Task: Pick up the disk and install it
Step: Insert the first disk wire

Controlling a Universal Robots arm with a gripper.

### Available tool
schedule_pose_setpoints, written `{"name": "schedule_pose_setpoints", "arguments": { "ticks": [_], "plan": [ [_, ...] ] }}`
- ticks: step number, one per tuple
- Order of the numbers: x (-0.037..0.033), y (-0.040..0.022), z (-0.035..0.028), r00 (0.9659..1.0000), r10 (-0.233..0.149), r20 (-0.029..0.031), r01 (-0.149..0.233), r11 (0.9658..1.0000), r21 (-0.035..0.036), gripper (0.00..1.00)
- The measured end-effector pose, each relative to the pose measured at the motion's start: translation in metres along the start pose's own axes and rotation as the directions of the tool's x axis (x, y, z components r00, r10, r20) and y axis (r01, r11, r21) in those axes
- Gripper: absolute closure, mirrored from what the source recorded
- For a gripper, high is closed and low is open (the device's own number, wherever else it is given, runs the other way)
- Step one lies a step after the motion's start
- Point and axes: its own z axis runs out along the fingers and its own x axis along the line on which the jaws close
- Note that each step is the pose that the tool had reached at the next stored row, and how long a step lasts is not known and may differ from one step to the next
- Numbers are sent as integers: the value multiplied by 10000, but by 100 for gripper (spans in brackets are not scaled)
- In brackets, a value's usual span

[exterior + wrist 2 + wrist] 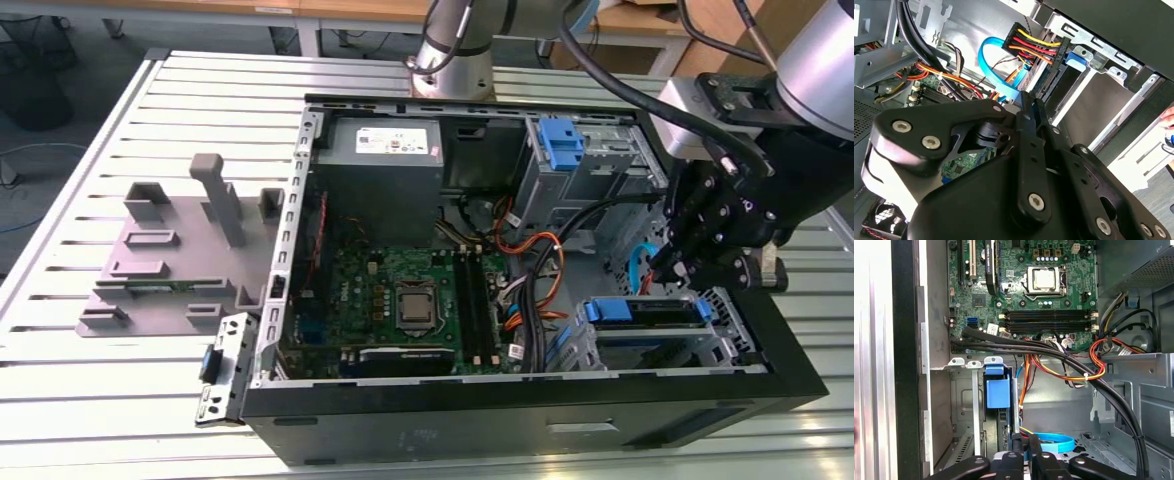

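Note:
The disk [646, 312] sits edge-up in its blue carrier inside the drive cage [727, 325] at the exterior view's lower right corner of the open computer case. Its blue carrier tab [998, 392] also appears in the second wrist view [1075, 59], next to a black plug with red, yellow and orange wires [1036, 44]. My black gripper [667, 268] hangs just above the cage, apart from the disk. Its fingers are slightly apart with nothing between them, in both wrist views [1029, 102] [1025, 442].
A blue flat cable [996, 65] loops just past the fingertips. Thick black and coloured cable bundles [1064, 360] cross above the motherboard [414, 300]. A grey power-supply box [387, 145] and a tall blue bracket [561, 145] stand at the case's far side. A grey fixture [174, 250] lies on the slatted table.

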Motion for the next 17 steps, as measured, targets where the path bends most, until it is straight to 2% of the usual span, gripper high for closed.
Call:
{"name": "schedule_pose_setpoints", "arguments": {
  "ticks": [10, 17],
  "plan": [
    [5, 0, 4, 10000, 0, 3, 0, 10000, 0, 84],
    [114, 3, 15, 10000, -22, 2, 22, 10000, 8, 84]
  ]
}}
